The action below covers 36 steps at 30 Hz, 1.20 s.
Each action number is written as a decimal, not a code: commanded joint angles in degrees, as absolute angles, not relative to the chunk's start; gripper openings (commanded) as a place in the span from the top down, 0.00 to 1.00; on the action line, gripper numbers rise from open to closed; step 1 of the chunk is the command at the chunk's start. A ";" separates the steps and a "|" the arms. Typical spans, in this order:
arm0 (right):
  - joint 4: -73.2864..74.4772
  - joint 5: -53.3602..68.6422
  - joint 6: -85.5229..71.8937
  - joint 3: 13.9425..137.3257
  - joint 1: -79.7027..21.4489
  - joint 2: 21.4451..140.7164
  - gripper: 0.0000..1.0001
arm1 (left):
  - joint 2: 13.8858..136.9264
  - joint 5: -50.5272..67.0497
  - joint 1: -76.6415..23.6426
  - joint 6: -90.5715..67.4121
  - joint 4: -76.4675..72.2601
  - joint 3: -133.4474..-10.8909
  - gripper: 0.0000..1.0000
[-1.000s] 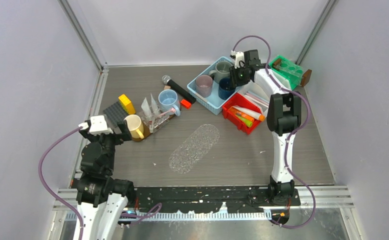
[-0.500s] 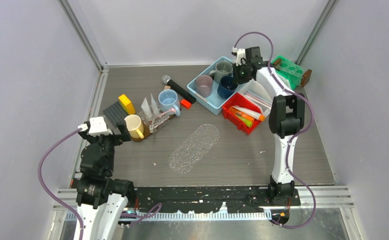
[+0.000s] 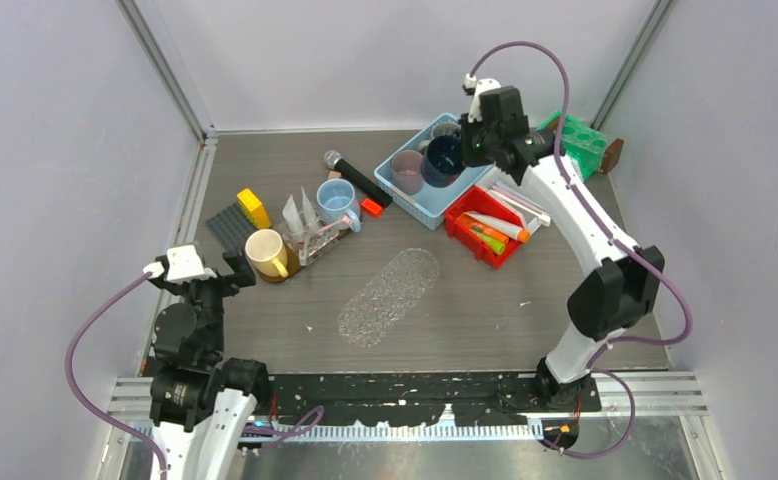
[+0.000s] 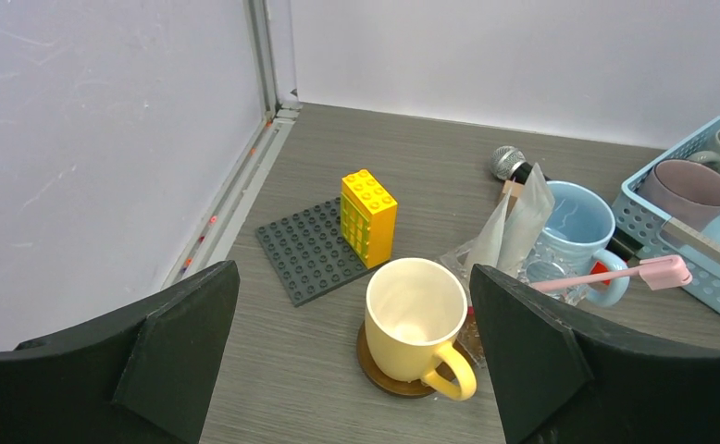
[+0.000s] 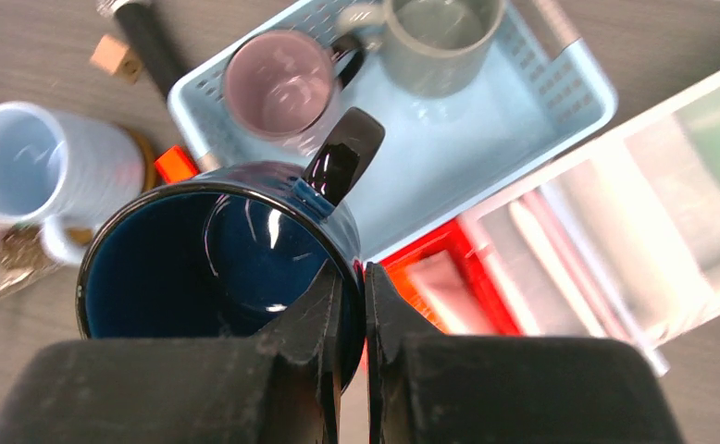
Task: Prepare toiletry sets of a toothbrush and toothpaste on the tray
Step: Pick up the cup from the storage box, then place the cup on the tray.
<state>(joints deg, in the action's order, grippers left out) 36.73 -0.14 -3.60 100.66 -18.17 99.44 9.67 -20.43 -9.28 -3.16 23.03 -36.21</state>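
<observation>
My right gripper [image 3: 464,148] [image 5: 353,279] is shut on the rim of a dark blue mug [image 3: 440,162] [image 5: 185,264] and holds it above the light blue basket [image 3: 414,188] [image 5: 486,139]. White, orange and green toothpaste tubes [image 3: 489,230] lie in a red bin [image 3: 458,226]. Pale toothbrushes [image 3: 521,197] lie in a white box beside it. A pink toothbrush [image 4: 615,276] lies across the clear rack by the light blue mug [image 4: 574,217]. The clear oval tray [image 3: 390,296] lies mid-table. My left gripper [image 3: 223,272] [image 4: 352,277] is open, high above the table.
A pink mug [image 3: 408,171] and a grey mug [image 5: 440,32] stand in the basket. A black microphone [image 3: 357,177], a yellow brick [image 4: 368,215] on a grey baseplate [image 4: 305,254] and a green holder [image 3: 576,142] are also on the table.
My right arm has lifted the dark blue mug up out of the basket. My left gripper has drawn back a little toward the near left, away from the yellow mug.
</observation>
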 commanded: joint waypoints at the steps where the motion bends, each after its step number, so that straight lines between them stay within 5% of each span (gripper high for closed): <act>1: 37.21 -11.88 -13.99 94.97 -25.87 90.34 0.99 | 8.64 -21.29 -9.40 -4.47 22.30 -36.41 0.00; 14: 39.09 -28.12 -31.48 76.78 -43.31 79.65 0.99 | 7.82 -21.60 -10.03 -4.66 22.50 -36.30 0.00; 36: 26.31 -34.66 -46.74 64.27 -53.85 91.03 0.88 | 8.59 -21.45 -10.37 -4.66 22.68 -36.28 0.00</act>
